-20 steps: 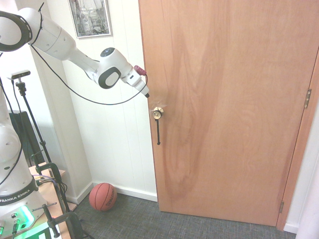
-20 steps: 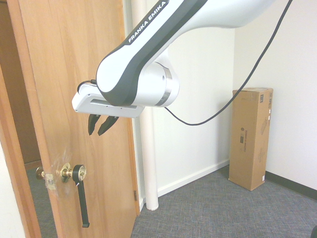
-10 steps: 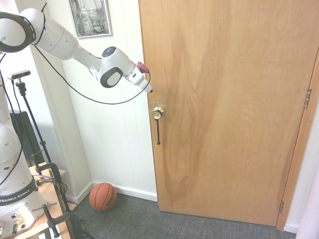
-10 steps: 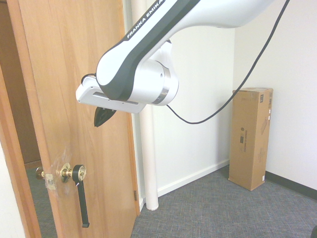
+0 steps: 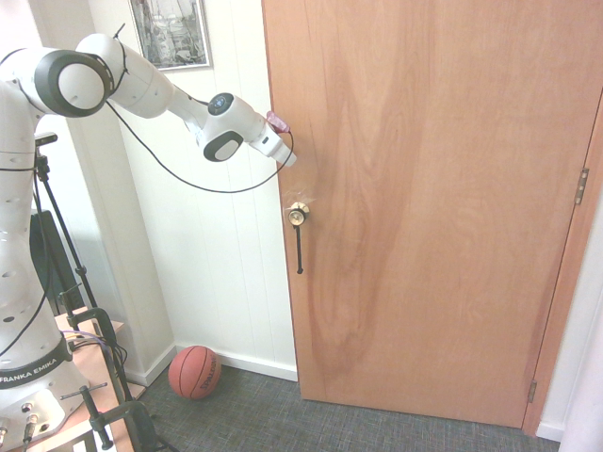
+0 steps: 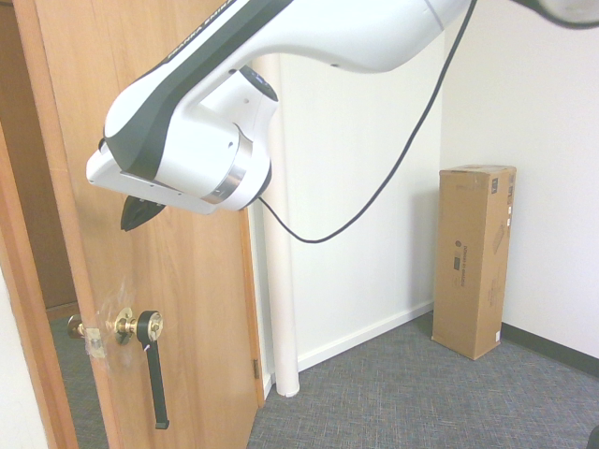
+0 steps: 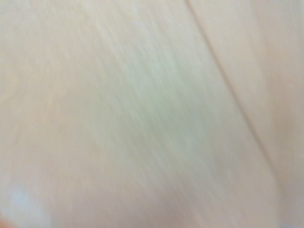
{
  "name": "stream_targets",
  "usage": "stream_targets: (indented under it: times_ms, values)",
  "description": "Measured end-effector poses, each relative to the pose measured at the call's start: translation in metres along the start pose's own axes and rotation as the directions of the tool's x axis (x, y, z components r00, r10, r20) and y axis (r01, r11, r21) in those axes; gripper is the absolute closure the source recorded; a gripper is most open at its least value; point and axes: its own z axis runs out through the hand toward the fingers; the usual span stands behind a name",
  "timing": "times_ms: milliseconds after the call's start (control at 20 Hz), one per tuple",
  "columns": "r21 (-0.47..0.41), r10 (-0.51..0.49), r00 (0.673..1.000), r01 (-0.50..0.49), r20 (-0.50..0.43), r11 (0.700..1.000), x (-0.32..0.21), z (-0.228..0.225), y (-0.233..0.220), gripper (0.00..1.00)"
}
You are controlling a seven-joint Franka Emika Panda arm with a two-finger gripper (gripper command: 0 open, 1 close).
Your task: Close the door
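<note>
One door: it stands ajar, a gap shows beside its knob edge; hinges are on the opposite edge.
Gripper: its two fingers are pressed together, above the knob and apart from it.
Knob: brass, with black strap which hangs down.
Basketball: on the carpet, near the wall.
Carton: upright, in the corner.
</note>
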Motion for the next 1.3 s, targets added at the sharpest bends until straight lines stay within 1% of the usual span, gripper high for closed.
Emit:
stream_targets:
  times_ms: [250,450,600,950,1100,1200,1300]
  values:
    - [0.014,-0.022,1.0,0.022,0.018,1.0,-0.004,0.047,-0.008,1.0]
    - [0.032,-0.039,0.999,0.038,0.026,0.999,-0.022,0.084,-0.032,1.0]
    - [0.036,-0.05,0.998,0.049,0.03,0.998,-0.033,0.097,-0.049,1.0]
    - [-0.043,-0.041,0.998,0.043,0.046,0.998,-0.03,0.1,-0.062,1.0]
    - [-0.084,-0.039,0.999,0.041,0.033,0.996,-0.023,0.099,-0.059,1.0]
    - [-0.139,-0.049,0.999,0.049,0.009,0.989,-0.009,0.093,-0.046,1.0]
    - [-0.207,-0.059,0.998,0.054,-0.019,0.977,0.011,0.077,-0.029,1.0]
